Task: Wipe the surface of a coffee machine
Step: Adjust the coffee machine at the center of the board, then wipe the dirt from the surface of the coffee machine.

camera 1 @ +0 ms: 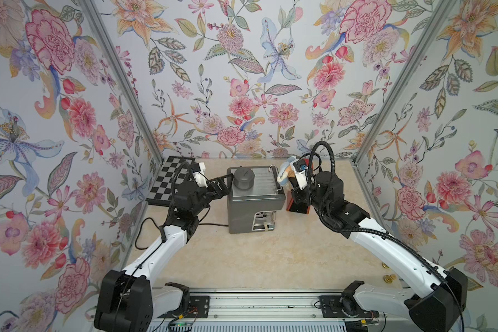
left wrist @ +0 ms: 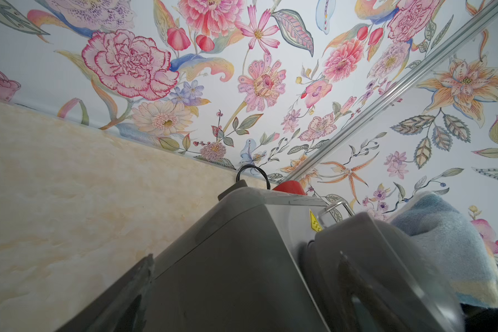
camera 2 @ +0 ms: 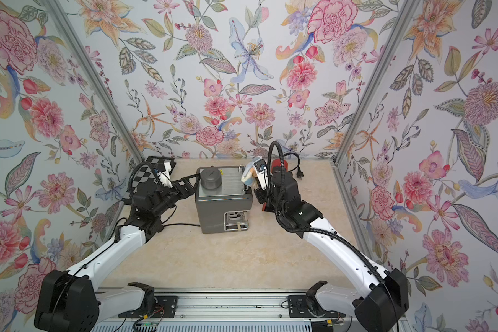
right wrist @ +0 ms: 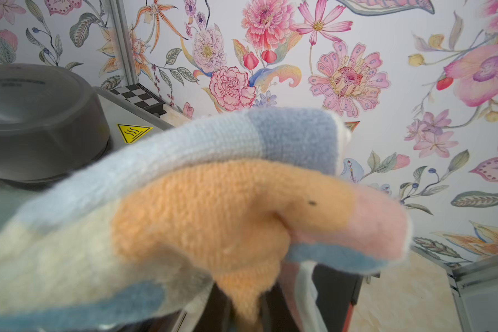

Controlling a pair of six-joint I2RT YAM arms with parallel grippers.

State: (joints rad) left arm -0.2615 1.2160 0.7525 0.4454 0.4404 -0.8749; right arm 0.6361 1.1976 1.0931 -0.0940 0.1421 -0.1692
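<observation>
The coffee machine (camera 1: 252, 198) stands upright toward the back middle of the table (camera 1: 256, 258), with its dark round cap (camera 1: 243, 178) on the left part of its top.

Your right arm reaches forward from the front rail. Its elbow is raised and its wrist is turned inward toward the machine's right side. The right gripper (camera 1: 288, 181) is closed tight on a striped blue, orange and cream cloth (camera 1: 285, 172). The bunched cloth sits at the right edge of the machine's top, beside the metal rail. You cannot tell from these views whether it presses on the surface.

Your left arm comes in low from the other side, its forearm angled up and its wrist level. The left gripper (camera 1: 223, 183) has its jaws apart at the machine's upper left edge. In the left wrist view one finger (left wrist: 144, 273) lies along the side wall. A chessboard (camera 1: 170, 184) lies behind this arm.
</observation>
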